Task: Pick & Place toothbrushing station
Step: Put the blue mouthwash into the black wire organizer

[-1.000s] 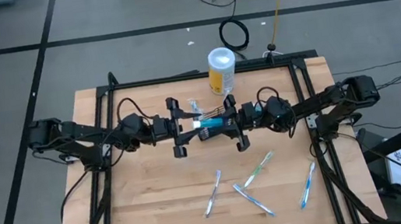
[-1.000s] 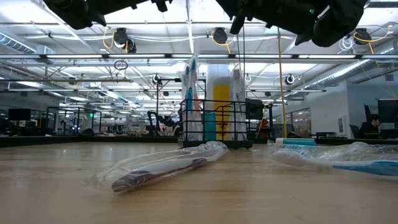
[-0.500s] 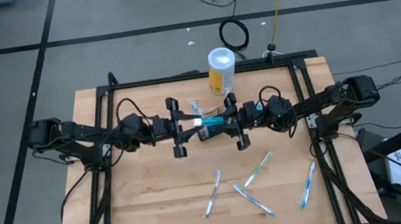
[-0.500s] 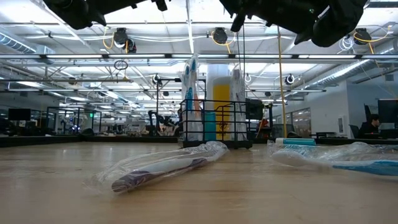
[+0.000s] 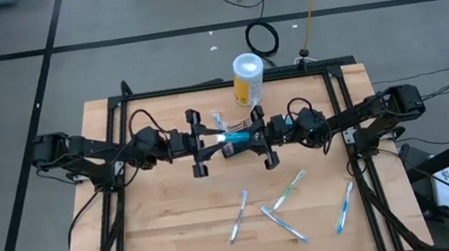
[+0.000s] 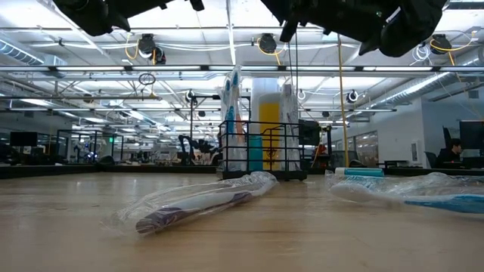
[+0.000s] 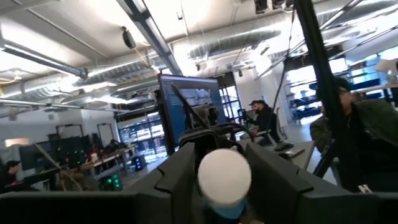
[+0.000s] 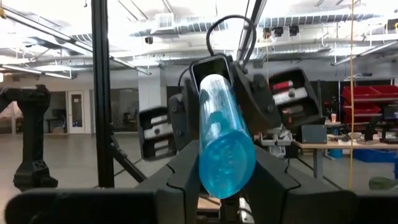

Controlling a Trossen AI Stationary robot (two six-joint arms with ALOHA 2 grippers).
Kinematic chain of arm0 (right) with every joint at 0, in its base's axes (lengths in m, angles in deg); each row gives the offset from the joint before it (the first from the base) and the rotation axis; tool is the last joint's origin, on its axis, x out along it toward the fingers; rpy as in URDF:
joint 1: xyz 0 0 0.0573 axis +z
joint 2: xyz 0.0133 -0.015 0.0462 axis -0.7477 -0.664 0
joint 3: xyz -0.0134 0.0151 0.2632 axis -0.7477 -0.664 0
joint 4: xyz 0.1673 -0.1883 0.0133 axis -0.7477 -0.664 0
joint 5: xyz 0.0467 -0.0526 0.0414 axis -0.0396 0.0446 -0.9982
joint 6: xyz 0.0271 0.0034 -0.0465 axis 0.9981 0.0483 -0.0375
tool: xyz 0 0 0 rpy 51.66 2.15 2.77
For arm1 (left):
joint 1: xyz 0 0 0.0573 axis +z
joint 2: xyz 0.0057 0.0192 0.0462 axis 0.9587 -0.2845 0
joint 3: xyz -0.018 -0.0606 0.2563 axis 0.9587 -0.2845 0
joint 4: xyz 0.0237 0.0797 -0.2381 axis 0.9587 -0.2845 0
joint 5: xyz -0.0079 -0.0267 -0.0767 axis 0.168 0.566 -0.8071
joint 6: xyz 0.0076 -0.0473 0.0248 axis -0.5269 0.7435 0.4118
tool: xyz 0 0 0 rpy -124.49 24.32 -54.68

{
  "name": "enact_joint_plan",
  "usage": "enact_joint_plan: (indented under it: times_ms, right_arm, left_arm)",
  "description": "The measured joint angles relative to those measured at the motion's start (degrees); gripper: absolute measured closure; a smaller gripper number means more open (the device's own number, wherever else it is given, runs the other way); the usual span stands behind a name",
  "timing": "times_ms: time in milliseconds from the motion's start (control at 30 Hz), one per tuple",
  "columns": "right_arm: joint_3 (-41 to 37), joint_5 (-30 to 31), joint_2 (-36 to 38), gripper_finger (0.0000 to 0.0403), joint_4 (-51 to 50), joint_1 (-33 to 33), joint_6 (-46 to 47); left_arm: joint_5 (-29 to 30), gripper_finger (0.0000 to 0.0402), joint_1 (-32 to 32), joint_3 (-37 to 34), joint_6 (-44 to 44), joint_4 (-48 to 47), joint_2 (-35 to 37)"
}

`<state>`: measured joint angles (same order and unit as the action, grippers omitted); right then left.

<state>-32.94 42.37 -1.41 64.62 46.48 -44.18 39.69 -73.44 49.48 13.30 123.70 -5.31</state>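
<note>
Blue plastic is what the moment turns on: a see-through tube (image 5: 235, 139) hangs level above the middle of the table (image 5: 169, 230), and against the pictures from a second and half a second ago hardly anything has shifted, only a trace of drift in the tube while both arms sit where they were. From the left, the left gripper (image 5: 214, 142) has its fingers (image 7: 180, 177) still closing around the tube's white capped end, and from the other side the right gripper (image 5: 254, 137) pinches the blue body between its own fingers (image 8: 186, 171), so only the right one grips it yet. I read this as a hand-over that is under way, with the right side not yet letting go, and the tube is not yet put away. The basket (image 6: 261, 151) stands on the table toward the far side, directly under or just behind the meeting grippers; the high view does not settle which. It already holds upright wrapped packs (image 6: 233, 113), which leaves little room and could catch the tube on the way in. Just behind it the white-and-yellow canister (image 5: 248, 78) crowds the far approach. Nearer the front edge four wrapped toothbrushes (image 5: 239, 216) lie scattered, well apart from the basket and out of the way
</note>
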Motion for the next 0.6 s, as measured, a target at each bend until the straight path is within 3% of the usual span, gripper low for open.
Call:
enact_joint_plan:
  times_ms: [200,600]
  right_arm:
    - [0.0,1.2,0.0,0.0307,-0.6,-0.1,-1.2]
    - [0.0,1.1,0.0,0.0307,-0.3,-0.2,-1.5]
  left_arm:
    - [-0.2,0.0244,0.0,0.0,-0.3,-0.1,0.0]
    - [0.5,0.0283,0.0,0.0,-0.3,-0.2,0.0]
